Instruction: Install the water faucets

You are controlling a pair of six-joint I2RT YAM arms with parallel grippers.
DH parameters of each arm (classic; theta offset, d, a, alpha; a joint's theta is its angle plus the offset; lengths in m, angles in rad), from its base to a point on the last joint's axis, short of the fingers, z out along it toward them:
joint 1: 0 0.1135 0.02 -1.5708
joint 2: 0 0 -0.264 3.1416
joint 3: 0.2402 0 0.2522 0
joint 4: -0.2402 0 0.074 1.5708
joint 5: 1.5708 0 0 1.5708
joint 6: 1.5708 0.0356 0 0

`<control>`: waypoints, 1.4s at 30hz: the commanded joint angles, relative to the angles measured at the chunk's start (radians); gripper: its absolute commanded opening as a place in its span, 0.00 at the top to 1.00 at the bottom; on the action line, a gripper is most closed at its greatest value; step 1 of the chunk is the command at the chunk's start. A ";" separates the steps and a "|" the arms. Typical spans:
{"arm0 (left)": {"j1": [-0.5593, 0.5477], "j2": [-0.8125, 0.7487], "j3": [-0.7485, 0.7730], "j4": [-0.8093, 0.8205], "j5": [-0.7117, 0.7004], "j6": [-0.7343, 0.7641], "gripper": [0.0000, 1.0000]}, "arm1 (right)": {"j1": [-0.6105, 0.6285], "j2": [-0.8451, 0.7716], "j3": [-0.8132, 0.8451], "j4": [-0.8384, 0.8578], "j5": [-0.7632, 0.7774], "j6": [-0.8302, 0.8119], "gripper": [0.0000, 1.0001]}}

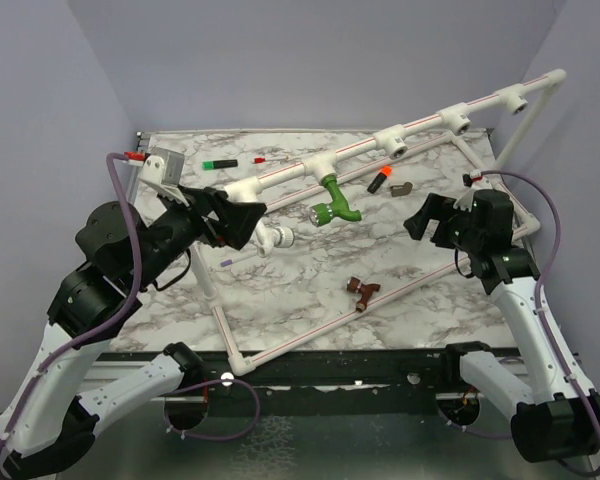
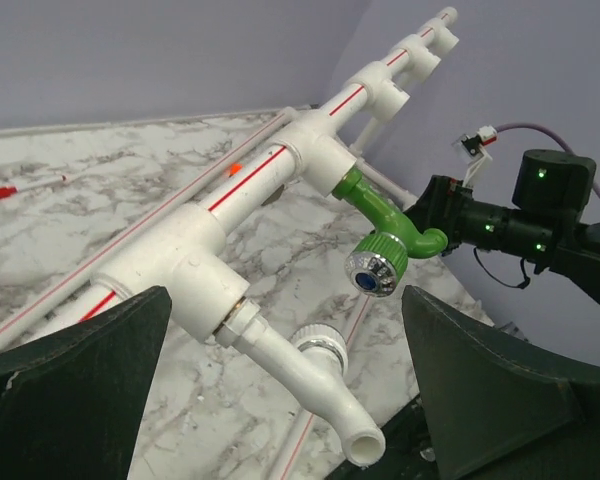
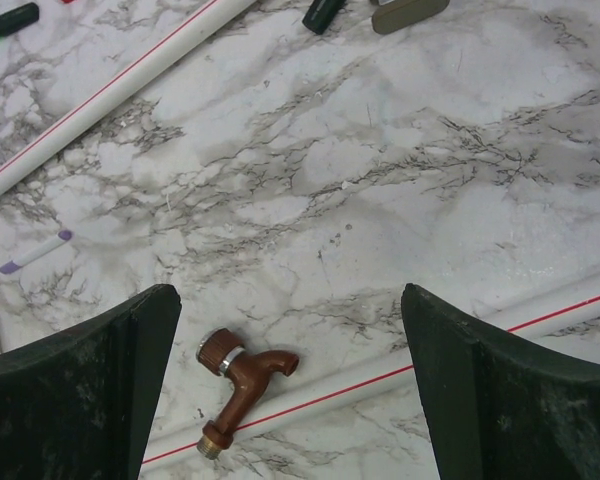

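Observation:
A white pipe frame (image 1: 280,177) with tee fittings stands on the marble table. The white faucet (image 1: 276,237) is screwed into the leftmost tee; in the left wrist view (image 2: 310,375) it juts out between my open left gripper's (image 1: 230,218) fingers, apart from both. The green faucet (image 1: 334,203) hangs from the second tee, also in the left wrist view (image 2: 390,232). The reddish-brown faucet (image 1: 361,291) lies loose on the table against the frame's lower pipe, also in the right wrist view (image 3: 236,383). My right gripper (image 1: 428,219) is open and empty above the table.
A small orange-and-black cylinder (image 1: 379,181) and a grey-brown bent piece (image 1: 401,188) lie near the upper pipe. A green-and-black marker (image 1: 218,162) and a red pen (image 1: 265,158) lie at the back left. Three more open tees (image 1: 454,120) sit along the raised pipe.

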 commanded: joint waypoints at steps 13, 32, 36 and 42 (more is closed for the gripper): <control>-0.002 0.039 0.033 -0.254 -0.020 -0.339 0.01 | 0.006 0.005 0.000 -0.053 -0.063 -0.013 0.03; 0.000 0.195 0.077 -0.157 -0.223 -0.134 0.01 | 0.006 -0.043 -0.044 -0.063 -0.082 -0.001 0.03; 0.022 0.211 0.052 -0.111 -0.258 -0.091 0.01 | 0.006 -0.045 -0.047 -0.059 -0.100 -0.016 0.03; 0.213 0.237 0.003 -0.036 -0.106 -0.065 0.01 | 0.006 -0.046 -0.050 -0.049 -0.136 -0.026 0.04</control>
